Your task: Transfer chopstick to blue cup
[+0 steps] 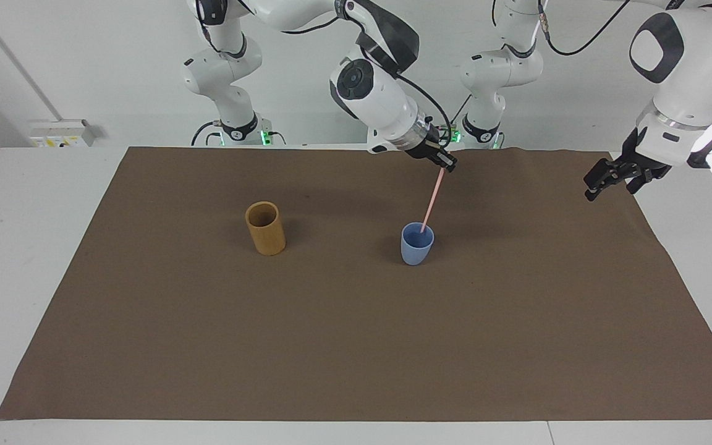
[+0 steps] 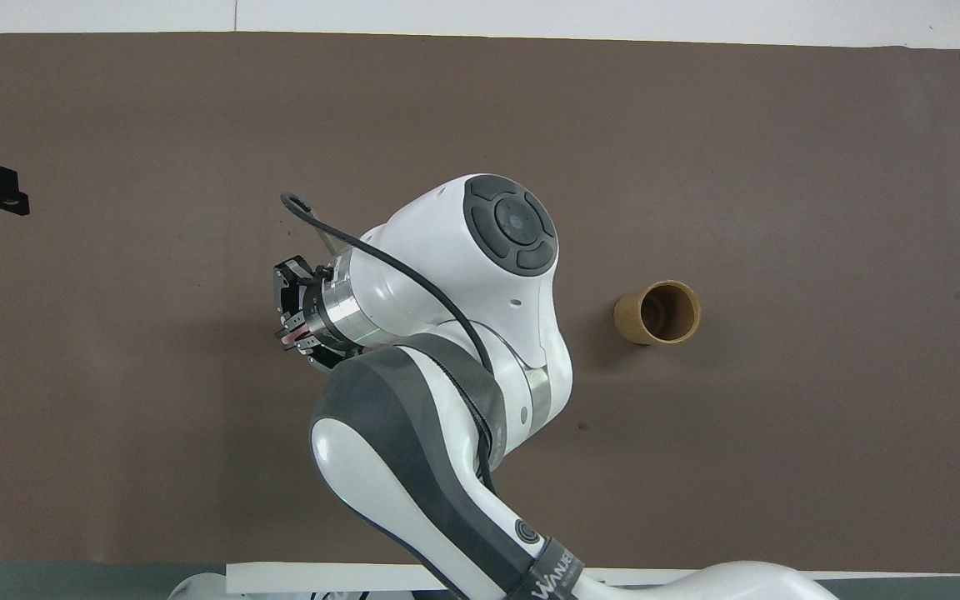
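right gripper (image 1: 445, 163): pinched top of chopstick (image 1: 431, 201), up over the cup (image 1: 417, 243)
chopstick: tilted, lower tip inside cup mouth
cup: mid-mat (image 1: 331, 346), upright
left gripper (image 1: 603, 180): waited over mat edge, fingers open

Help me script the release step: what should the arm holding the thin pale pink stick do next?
Probably open the right gripper and let go: the thin pale pink stick already leans with its lower tip inside the small light blue cup. The left gripper waits over the mat's edge.
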Controlling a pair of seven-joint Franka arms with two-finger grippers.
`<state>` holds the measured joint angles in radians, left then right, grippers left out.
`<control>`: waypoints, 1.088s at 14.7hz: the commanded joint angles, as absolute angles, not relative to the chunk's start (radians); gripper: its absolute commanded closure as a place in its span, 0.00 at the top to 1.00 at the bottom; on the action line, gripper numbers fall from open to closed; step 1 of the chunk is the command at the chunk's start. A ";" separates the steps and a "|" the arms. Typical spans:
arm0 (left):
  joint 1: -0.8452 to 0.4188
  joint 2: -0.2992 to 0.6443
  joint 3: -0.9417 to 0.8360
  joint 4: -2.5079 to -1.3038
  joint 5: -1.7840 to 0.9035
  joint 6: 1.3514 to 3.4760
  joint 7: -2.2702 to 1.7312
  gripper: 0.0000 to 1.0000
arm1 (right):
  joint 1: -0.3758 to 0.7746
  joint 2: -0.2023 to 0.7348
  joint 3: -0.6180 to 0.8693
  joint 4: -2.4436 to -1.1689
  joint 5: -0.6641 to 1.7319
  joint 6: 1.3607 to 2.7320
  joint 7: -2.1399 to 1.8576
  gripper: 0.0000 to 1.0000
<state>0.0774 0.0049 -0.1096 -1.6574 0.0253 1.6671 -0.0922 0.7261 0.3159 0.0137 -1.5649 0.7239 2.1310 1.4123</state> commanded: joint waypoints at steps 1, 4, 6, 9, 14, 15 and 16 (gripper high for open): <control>0.083 0.002 -0.110 -1.663 0.028 1.681 -0.087 1.00 | 0.704 0.291 0.017 -1.612 0.739 2.155 1.373 0.42; 0.083 0.002 -0.110 -1.663 0.029 1.680 -0.087 1.00 | 0.687 0.293 0.012 -1.595 0.689 2.142 1.339 1.00; 0.083 0.002 -0.110 -1.663 0.029 1.681 -0.087 1.00 | 0.623 0.290 0.012 -1.565 0.651 2.120 1.321 1.00; 0.083 0.002 -0.110 -1.663 0.028 1.681 -0.087 1.00 | 0.511 0.275 0.008 -1.491 0.554 1.984 1.168 1.00; 0.083 0.002 -0.110 -1.663 0.029 1.681 -0.087 1.00 | 0.391 0.161 0.008 -1.494 0.154 1.753 0.791 1.00; 0.083 0.002 -0.110 -1.664 0.028 1.681 -0.087 1.00 | 0.358 0.137 0.008 -1.497 0.097 1.687 0.685 1.00; 0.083 0.002 -0.110 -1.663 0.029 1.681 -0.087 1.00 | 0.313 0.114 0.006 -1.497 0.060 1.630 0.587 1.00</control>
